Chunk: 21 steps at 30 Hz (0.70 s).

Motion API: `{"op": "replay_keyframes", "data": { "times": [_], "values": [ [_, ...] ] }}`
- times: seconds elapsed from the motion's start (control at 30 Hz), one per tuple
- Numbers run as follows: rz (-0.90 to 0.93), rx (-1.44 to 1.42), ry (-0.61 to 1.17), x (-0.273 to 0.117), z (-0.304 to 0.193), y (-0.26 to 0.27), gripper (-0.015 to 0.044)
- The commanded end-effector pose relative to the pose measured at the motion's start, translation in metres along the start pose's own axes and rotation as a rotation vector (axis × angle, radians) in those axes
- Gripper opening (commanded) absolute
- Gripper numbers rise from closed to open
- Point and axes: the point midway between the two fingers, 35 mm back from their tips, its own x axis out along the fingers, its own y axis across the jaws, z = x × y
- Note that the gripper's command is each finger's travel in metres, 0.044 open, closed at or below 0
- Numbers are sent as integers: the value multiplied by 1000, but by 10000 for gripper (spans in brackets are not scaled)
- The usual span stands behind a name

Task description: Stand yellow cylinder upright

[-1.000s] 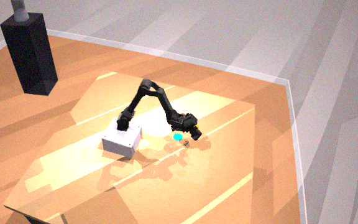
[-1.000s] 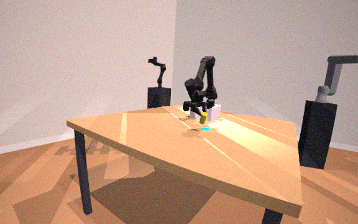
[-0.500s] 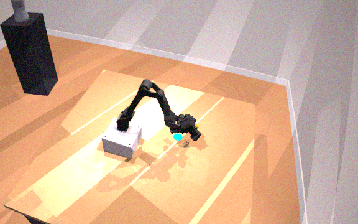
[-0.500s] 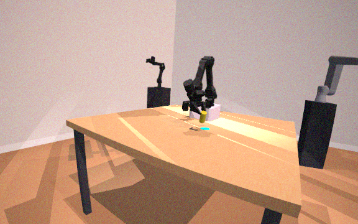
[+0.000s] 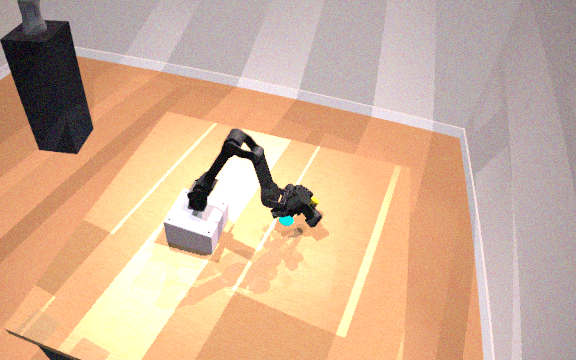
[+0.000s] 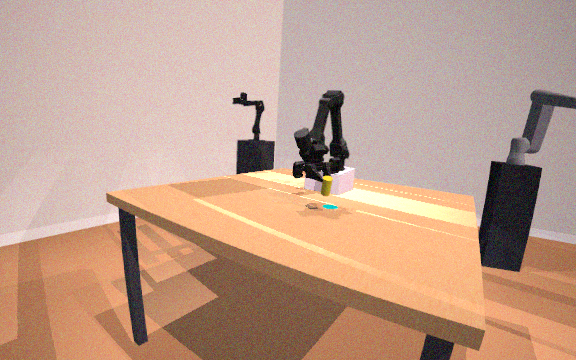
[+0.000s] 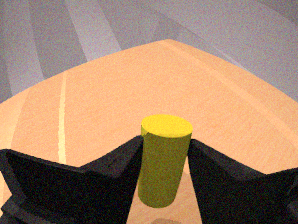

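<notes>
The yellow tall cylinder [image 5: 314, 200] [image 6: 326, 186] [image 7: 162, 170] is nearly upright, with a slight tilt in the wrist view. My gripper [image 7: 165, 143] is shut on it near its upper end, one finger on each side. In the exterior view the cylinder's lower end is in the air above the table. The cyan circle [image 5: 286, 220] [image 6: 330, 206] lies flat on the table, below the cylinder in that view, and is not seen in the wrist view. In the top view the arm hides most of the cylinder.
The arm's white base block [image 5: 190, 232] [image 6: 344, 181] stands on the wooden table [image 5: 313, 295] [image 6: 268, 220]. Shadows fall around the circle. Black pedestals [image 5: 50, 90] [image 6: 510, 215] [image 6: 255, 156] stand away from the table.
</notes>
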Motion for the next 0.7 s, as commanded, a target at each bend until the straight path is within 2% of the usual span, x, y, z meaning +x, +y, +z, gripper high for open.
{"op": "replay_keyframes", "data": {
  "times": [0.0,0.67],
  "values": [
    [9,2,-24,-4,-1,1,105],
    [44,-20,-116,-17,-1,8,105]
  ]
}}
